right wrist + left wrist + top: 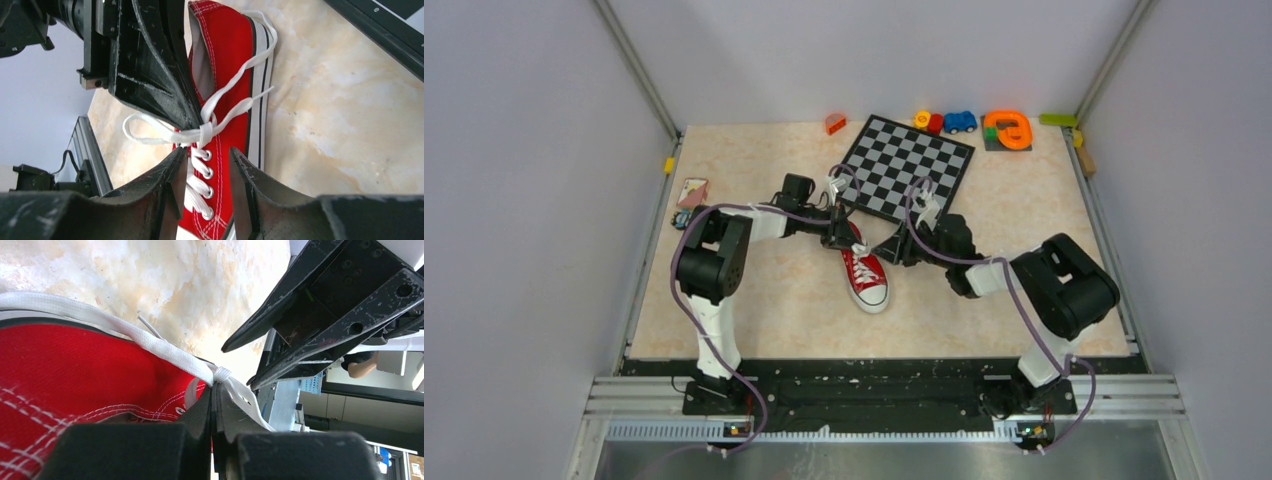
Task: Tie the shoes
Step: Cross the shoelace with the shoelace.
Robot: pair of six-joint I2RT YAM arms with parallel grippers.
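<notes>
The red sneaker point(867, 276) lies mid-table with its white toe cap pointing to the near edge. It also shows in the left wrist view point(75, 365) and the right wrist view point(231, 60). Its white laces point(200, 134) are crossed in a knot above the top eyelets, with one loop hanging to the left. My left gripper point(843, 240) is shut on the lace at that knot point(218, 376). My right gripper point(893, 250) is open and holds nothing. Its fingers point(175, 165) are just to the right of the knot, facing the left gripper.
A black-and-white chessboard point(906, 166) lies just behind the shoe. Toys stand along the back edge: an orange block point(835, 123), small cars point(946, 122) and an orange ring piece point(1009, 130). A small card point(692, 190) lies at the left edge.
</notes>
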